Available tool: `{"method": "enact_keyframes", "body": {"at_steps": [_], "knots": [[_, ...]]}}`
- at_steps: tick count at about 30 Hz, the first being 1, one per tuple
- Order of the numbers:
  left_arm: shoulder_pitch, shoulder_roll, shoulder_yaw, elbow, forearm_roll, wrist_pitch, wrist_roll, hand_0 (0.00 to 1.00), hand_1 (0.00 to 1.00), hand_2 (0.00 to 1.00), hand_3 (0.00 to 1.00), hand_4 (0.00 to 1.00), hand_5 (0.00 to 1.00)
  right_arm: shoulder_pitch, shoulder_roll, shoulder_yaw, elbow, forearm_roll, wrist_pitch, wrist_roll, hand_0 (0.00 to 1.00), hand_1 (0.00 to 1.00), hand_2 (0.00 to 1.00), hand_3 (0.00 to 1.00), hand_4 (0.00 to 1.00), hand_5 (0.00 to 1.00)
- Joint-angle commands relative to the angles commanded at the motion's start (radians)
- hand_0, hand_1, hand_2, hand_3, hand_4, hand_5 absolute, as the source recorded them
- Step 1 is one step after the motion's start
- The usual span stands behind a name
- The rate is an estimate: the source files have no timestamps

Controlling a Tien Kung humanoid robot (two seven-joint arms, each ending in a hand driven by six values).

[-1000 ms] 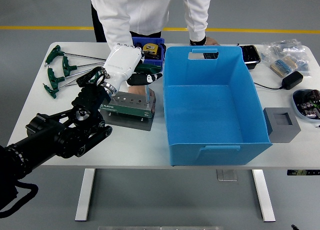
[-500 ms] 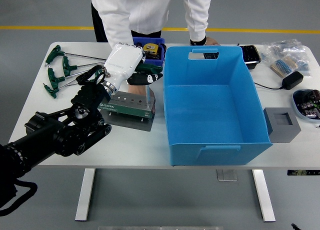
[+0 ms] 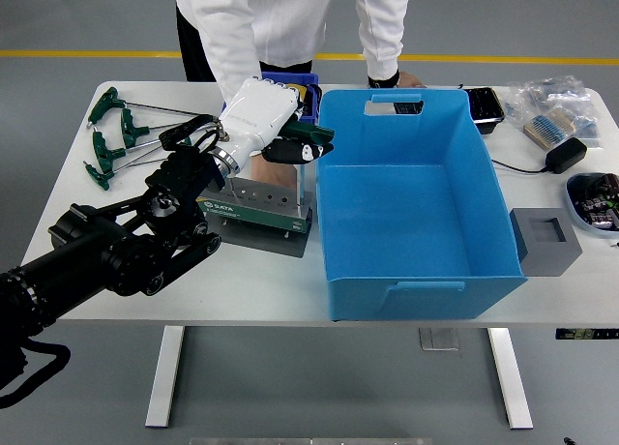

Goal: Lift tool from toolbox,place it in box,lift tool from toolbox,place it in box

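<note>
Left arm: enters from the lower left of the frame and runs diagonally up toward centre, black links and wrist joint over the table's left half.
Left hand (image 3: pixel 263 126): white shell, back facing the camera, positioned above the toolbox (image 3: pixel 259 205) just left of the blue box (image 3: pixel 416 208); its dark fingers (image 3: pixel 295 151) are clenched around a green-handled tool (image 3: pixel 306 147).
Tool: handle held level in the hand at upper centre of the frame; a thin metal shaft hangs straight down from it toward the toolbox's right end. Whether the tip is clear of its socket cannot be told.
Toolbox: green and grey holder with a row of round sockets, on the white table (image 3: pixel 251 271), close beside the blue box's left wall.
Blue box: open, centre-right of the frame.
Spare tools (image 3: pixel 114 135): green T-handled, lying at upper left of the table.
Person: white sleeves at the top edge; one hand (image 3: pixel 398 78) rests on the table behind the blue box.
</note>
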Motion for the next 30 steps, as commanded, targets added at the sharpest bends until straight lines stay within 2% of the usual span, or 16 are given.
{"method": "enact_keyframes", "body": {"at_steps": [7,12,22,27,30], "knots": [[-0.019,0.016,-0.017,-0.056,0.027,-0.027,0.011,0.03,0.002,0.041,0.05,0.826,0.764,-0.002,0.001,0.001,0.0,0.001,0.0,0.001,0.653,0.646,0.709,0.558,0.808,0.75],[-0.04,0.034,-0.047,-0.127,0.042,-0.071,0.034,0.023,0.002,0.04,0.049,0.813,0.756,-0.001,0.001,0.003,-0.001,-0.001,-0.001,0.001,0.653,0.646,0.709,0.557,0.808,0.75],[-0.106,0.092,-0.095,-0.324,0.069,-0.094,0.073,0.022,0.002,0.04,0.048,0.807,0.751,-0.011,-0.001,0.012,-0.004,0.0,-0.006,0.007,0.654,0.642,0.707,0.557,0.808,0.749],[-0.151,0.107,-0.114,-0.385,0.09,-0.085,0.085,0.023,0.002,0.04,0.048,0.803,0.748,-0.014,0.0,0.01,-0.004,0.002,-0.006,0.006,0.653,0.642,0.706,0.557,0.808,0.749],[-0.172,0.113,-0.119,-0.401,0.1,-0.082,0.086,0.023,0.002,0.04,0.048,0.802,0.749,-0.016,0.0,0.009,-0.005,0.003,-0.006,0.007,0.653,0.641,0.706,0.558,0.807,0.748]]}}
